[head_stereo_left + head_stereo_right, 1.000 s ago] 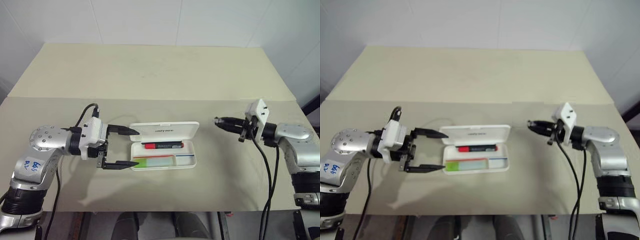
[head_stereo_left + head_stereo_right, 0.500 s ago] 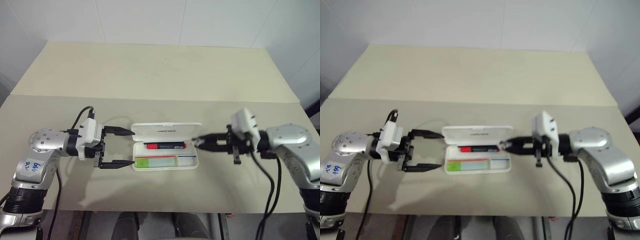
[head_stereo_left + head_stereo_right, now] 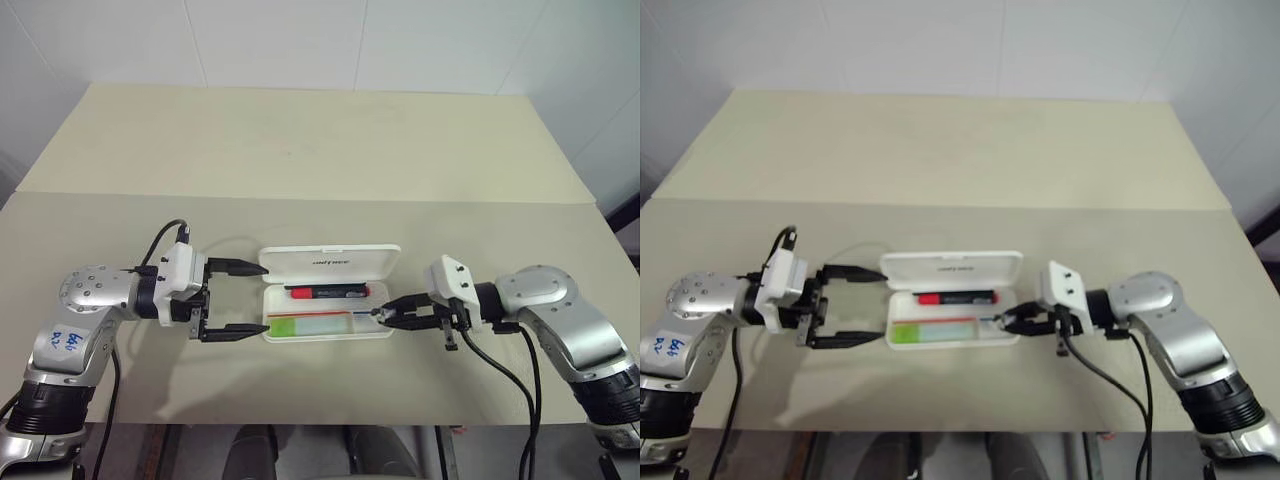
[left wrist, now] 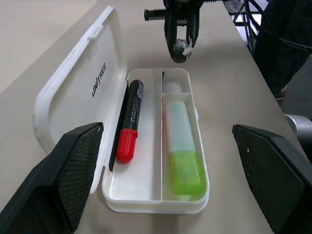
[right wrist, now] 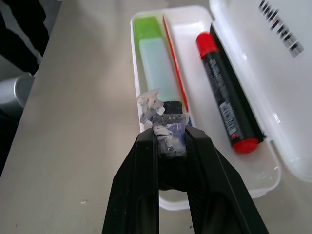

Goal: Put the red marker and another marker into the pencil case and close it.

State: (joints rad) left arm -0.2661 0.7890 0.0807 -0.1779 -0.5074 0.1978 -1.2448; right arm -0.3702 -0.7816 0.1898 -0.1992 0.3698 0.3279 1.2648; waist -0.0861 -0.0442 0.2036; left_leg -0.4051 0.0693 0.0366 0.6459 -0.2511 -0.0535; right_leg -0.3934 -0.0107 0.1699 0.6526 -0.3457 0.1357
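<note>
Inside open pencil case [image 3: 330,322], red marker [image 3: 327,291] and another marker [image 3: 310,324]; left tool [image 3: 243,299] spread, right tool [image 3: 382,313] pressed together

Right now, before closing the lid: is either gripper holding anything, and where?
The right one is. Left gripper open beside the pencil case; right gripper shut on a small object, at its other end.

Bright, even light; soft shadows
</note>
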